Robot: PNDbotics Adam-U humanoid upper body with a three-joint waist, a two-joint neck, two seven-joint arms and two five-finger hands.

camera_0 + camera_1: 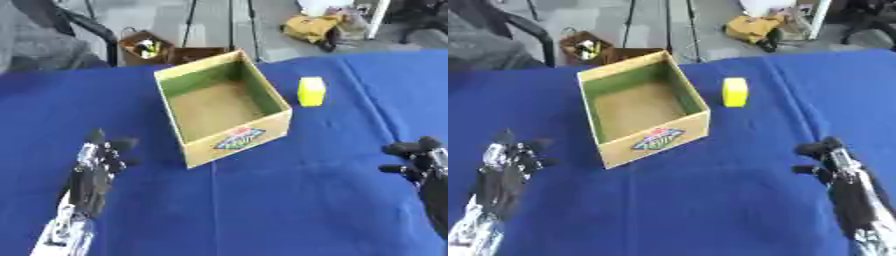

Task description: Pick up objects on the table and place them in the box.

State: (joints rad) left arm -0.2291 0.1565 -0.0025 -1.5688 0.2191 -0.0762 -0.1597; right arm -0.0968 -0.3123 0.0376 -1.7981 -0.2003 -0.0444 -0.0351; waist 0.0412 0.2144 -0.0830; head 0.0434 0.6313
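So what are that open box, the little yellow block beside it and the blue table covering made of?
The box looks like wood: matte tan walls, thin raw edges, a printed label on the front. The yellow block has a dull, even surface with soft edges, perhaps foam or a sponge, though plastic is possible. The blue covering seems to be cloth: matte, with a faint fold line and soft creases.

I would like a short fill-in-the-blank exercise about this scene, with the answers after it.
1. The wooden box stands open on a cloth of ____ colour.
2. The yellow block stands on the table, on the robot's ____ side of the box.
3. Inside, the box holds ____.
4. The left hand and the right hand both hold ____.

Answers: blue; right; nothing; nothing
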